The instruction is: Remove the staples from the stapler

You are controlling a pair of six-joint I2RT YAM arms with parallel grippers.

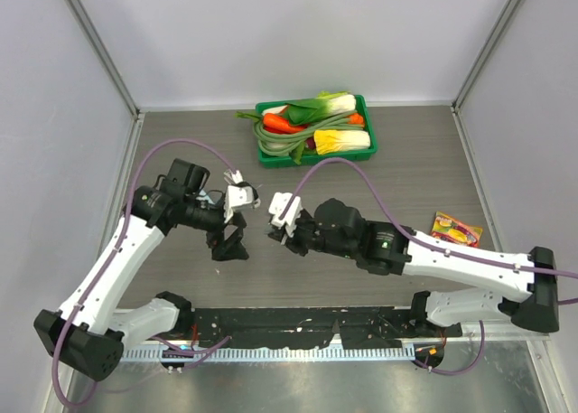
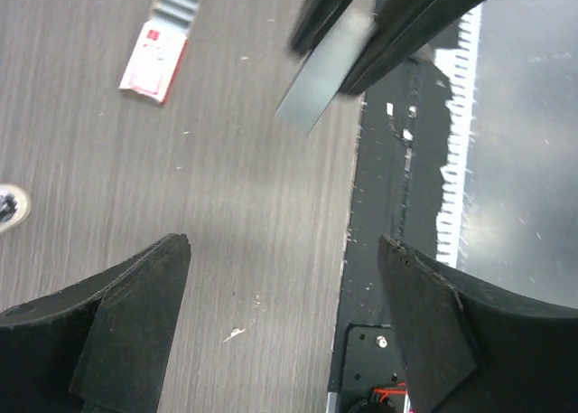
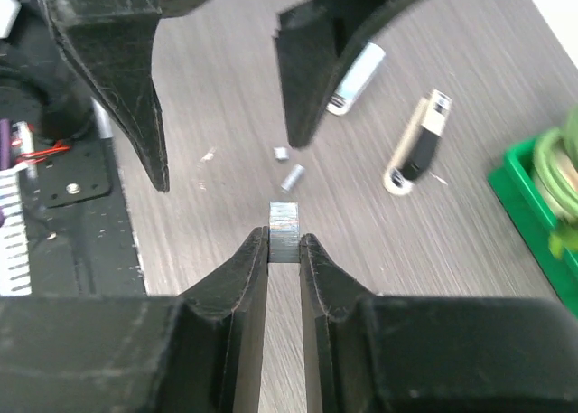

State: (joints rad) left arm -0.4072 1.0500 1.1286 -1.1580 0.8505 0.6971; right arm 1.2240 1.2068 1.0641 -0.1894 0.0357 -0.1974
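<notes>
Evidently the unloading is well along. The right gripper (image 3: 284, 243) is clamped on a short grey block of staples (image 3: 284, 219) and holds it in the air, clear of the stapler (image 3: 359, 70). The stapler lies flat on the table (image 3: 212, 219), partly hidden behind one finger of the left gripper (image 2: 284, 250). That gripper's fingers stand wide apart with nothing between them. Two loose staple bits (image 3: 293, 175) rest on the wood between the stapler and the held block. Just beside the stapler lies a slim beige-and-black piece (image 3: 417, 142); whether it belongs to the stapler cannot be told.

The step in hand looks like carrying the removed block away from the stapler. The next move likely calls for lowering the block close to the red-and-white staple box before letting go, so that it does not bounce or break apart. Whether any staples remain inside the stapler is not visible.
</notes>
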